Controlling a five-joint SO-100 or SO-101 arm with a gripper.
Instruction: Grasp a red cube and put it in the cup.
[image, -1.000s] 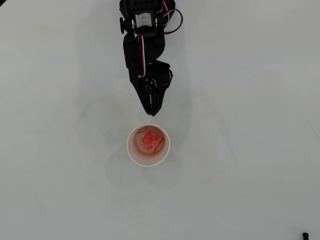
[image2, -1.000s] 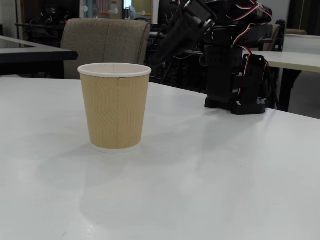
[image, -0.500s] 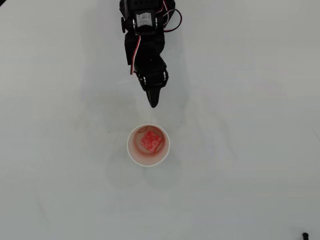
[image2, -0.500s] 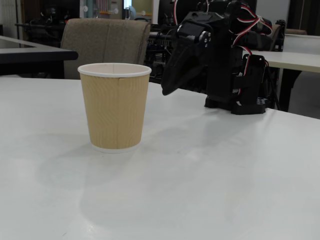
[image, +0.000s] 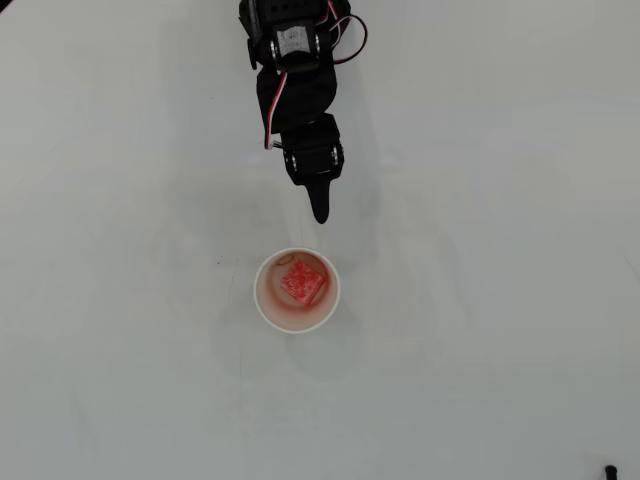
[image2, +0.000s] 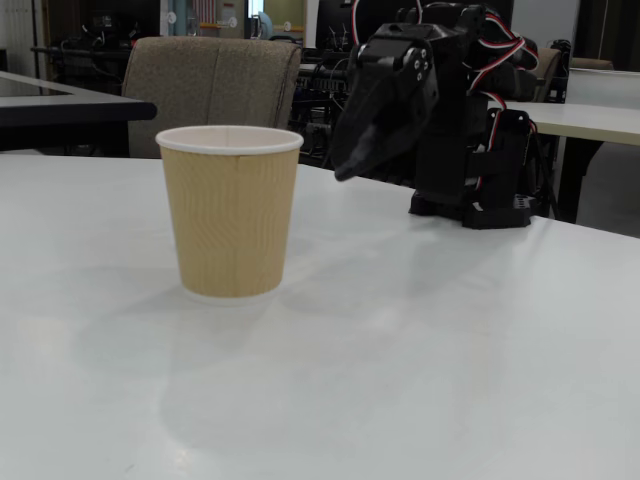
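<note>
The cup (image: 296, 291) is found upright on the white tabletop (image: 480, 330), near the middle of the overhead view. In that view its interior is exposed: the red cube (image: 303, 283) is seen lying on the cup's floor, set slightly toward the upper right of the opening, with a pinkish tint on the inner wall around it. The cube is not visible in the fixed view, where only the cup's (image2: 231, 211) tan ribbed outer wall and white rolled rim are shown; the outer colour, in turn, cannot be read from above.

The hand (image: 320, 212) is recorded above the cup in the overhead view, clear of the rim and apart from it, its dark tip pointing down the picture toward the cup. Its fingers are seen pressed together into a single point, with nothing between them. In the fixed view the hand (image2: 345, 170) is shown raised off the tabletop, to the right of the cup and behind it, tilted downward toward the left, with the tip at about the level of the cup's upper half. This height is not conveyed by the overhead view.

The arm's base, a chair (image2: 212, 80) and other furniture behind the tabletop are shown only in the fixed view.
</note>
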